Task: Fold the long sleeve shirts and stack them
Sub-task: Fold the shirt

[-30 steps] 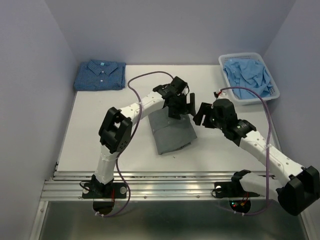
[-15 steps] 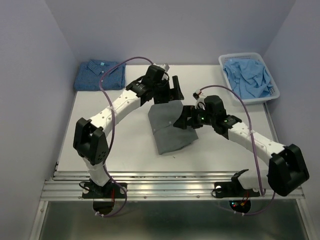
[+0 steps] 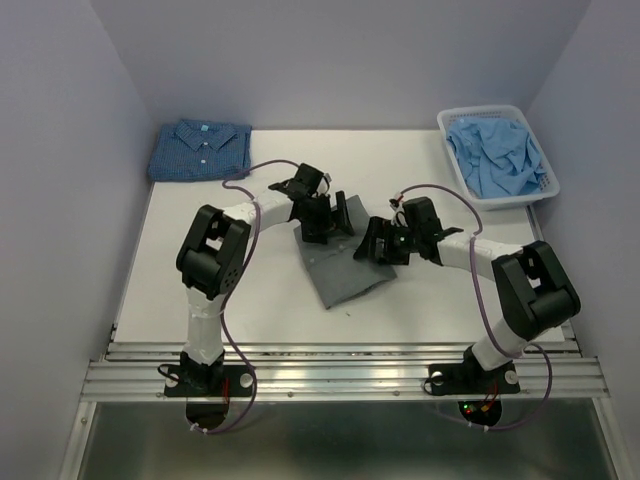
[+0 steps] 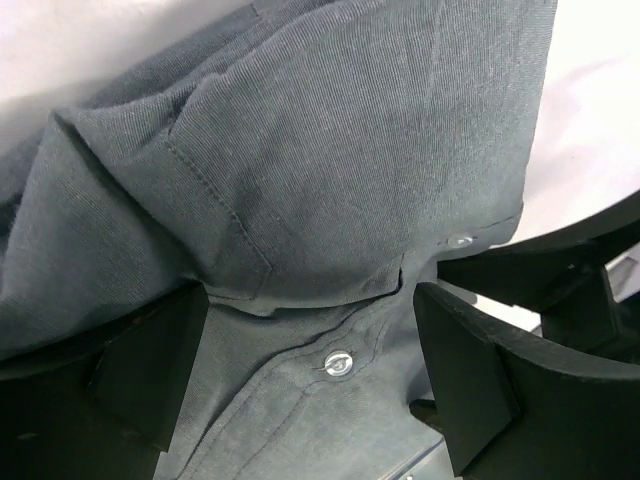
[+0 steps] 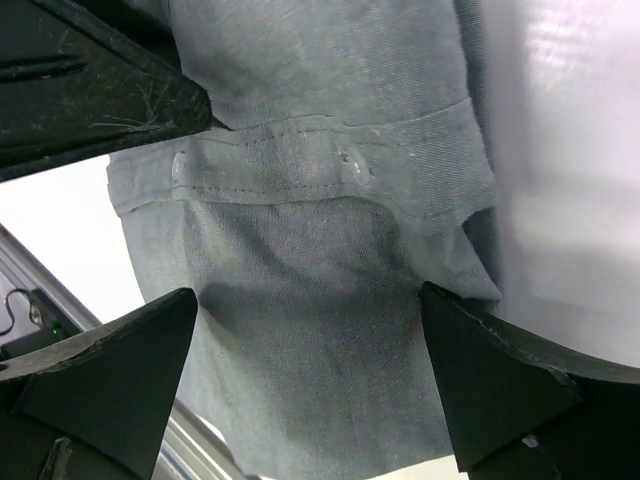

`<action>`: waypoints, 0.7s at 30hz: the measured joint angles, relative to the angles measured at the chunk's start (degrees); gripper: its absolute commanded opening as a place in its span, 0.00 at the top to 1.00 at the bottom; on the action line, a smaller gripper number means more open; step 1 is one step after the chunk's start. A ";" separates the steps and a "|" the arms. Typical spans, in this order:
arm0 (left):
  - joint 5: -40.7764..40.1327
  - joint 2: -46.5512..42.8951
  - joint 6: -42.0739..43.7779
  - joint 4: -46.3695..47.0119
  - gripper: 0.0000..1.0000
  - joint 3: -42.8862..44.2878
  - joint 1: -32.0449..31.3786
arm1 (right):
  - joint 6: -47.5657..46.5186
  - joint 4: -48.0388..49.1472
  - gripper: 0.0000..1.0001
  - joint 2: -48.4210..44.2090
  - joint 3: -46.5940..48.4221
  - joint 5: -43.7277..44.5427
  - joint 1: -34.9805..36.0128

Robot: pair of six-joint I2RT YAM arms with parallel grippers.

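Observation:
The folded slate-grey shirt (image 3: 338, 270) lies in the middle of the table. My left gripper (image 3: 328, 218) is open over its far edge, low on the cloth. The left wrist view shows the collar and a pale button (image 4: 338, 362) between the spread fingers (image 4: 150, 365). My right gripper (image 3: 378, 243) is open over the shirt's right edge. Its wrist view shows the button placket (image 5: 330, 165) and grey cloth between the spread fingers (image 5: 490, 385). The dark blue checked shirt (image 3: 200, 150) lies folded at the far left corner.
A white basket (image 3: 520, 200) with light blue cloth (image 3: 497, 155) stands at the far right. Purple-grey walls close in the left, back and right. A metal rail (image 3: 340, 365) runs along the near edge.
Both grippers have come down and inward onto the grey shirt. The left arm pulled back from the far side. The shirt has shifted slightly.

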 measured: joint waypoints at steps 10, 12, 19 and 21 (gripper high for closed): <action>2.60 -0.72 0.72 4.09 0.01 -2.73 2.71 | -4.57 1.27 0.00 5.60 5.92 -1.31 -1.79; 1.05 -3.45 0.72 2.71 0.01 -4.52 2.73 | -5.84 -0.59 0.00 5.49 7.26 -1.38 -1.75; -3.50 -12.39 0.87 -1.95 0.01 -2.40 2.69 | -7.34 -4.13 0.00 -5.16 8.17 -3.34 -1.01; -4.07 -13.33 0.87 -2.14 0.01 0.55 2.73 | -7.08 -2.64 0.00 -9.53 8.20 -4.92 1.57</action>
